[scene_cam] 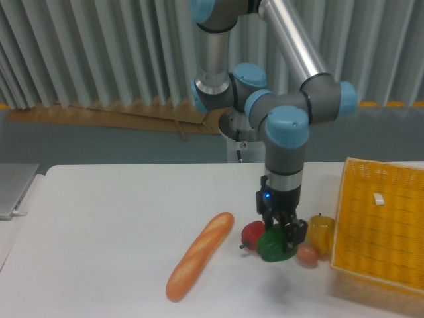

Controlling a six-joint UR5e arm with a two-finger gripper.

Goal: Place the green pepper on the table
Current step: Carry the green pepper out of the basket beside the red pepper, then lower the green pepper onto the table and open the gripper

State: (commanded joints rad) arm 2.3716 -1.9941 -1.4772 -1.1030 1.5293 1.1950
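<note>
The gripper (281, 230) holds the green pepper (272, 246) well above the table (106, 225), near its front edge. A red pepper (252, 234) sits right behind it. A yellow pepper (320, 233) and a small egg (307, 255) lie beside the yellow basket (377, 232) at the right edge. A bread loaf (199, 264) lies nearer the middle

Even, diffuse light, prob. from overhead; no hard shadows. Faint soft shadow on the table (99, 218) under the gripper (281, 233) and beside the baguette (199, 264). Bright highlight streak along the metal arm tube (295, 41). Pic slightly soft, low-res; no obvious edge distortion.
</note>
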